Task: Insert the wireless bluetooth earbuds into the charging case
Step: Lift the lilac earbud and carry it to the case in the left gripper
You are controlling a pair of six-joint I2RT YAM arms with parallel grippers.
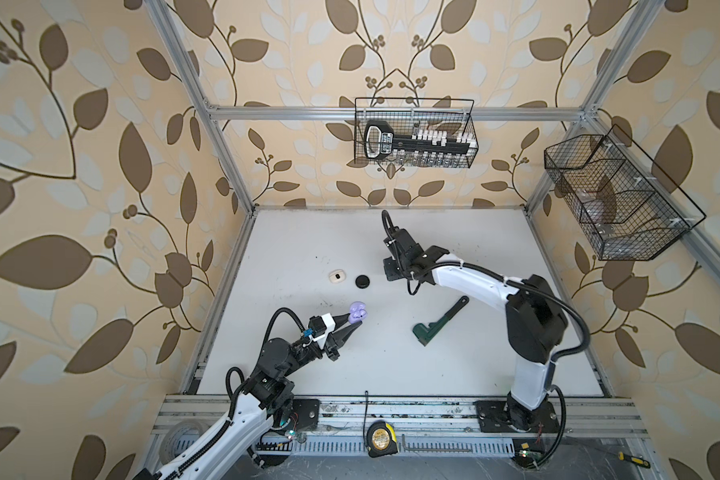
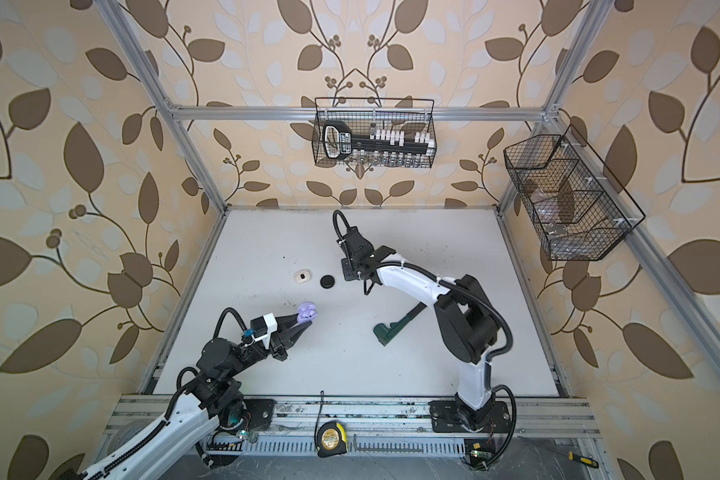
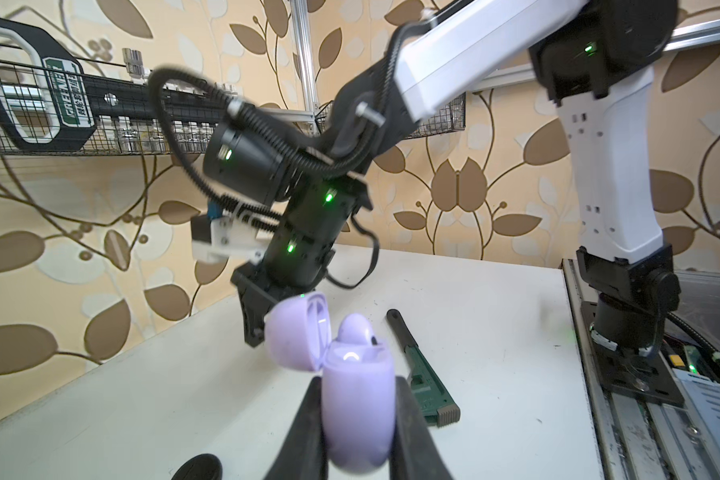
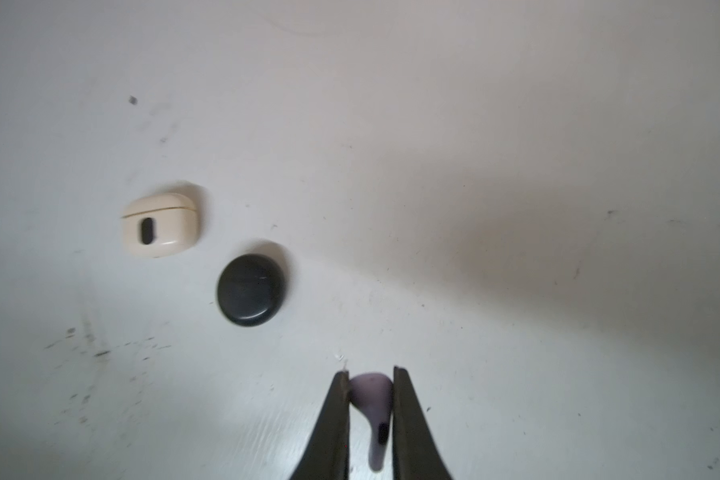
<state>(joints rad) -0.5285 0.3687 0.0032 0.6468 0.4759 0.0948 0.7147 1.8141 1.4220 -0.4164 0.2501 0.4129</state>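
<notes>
1. Left gripper (image 3: 358, 380) clamps the lilac charging case (image 3: 358, 415), lid (image 3: 296, 328) open, one lilac earbud (image 3: 356, 330) seated; lower left of centre in both top views.
2. Right gripper (image 4: 371, 372), nearly closed, pinches second lilac earbud (image 4: 373, 399), bottom centre of frame.

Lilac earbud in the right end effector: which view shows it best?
The right wrist view: the lilac earbud is close and unhidden. In both top views the arm hides it; the left wrist view misses it.
</notes>
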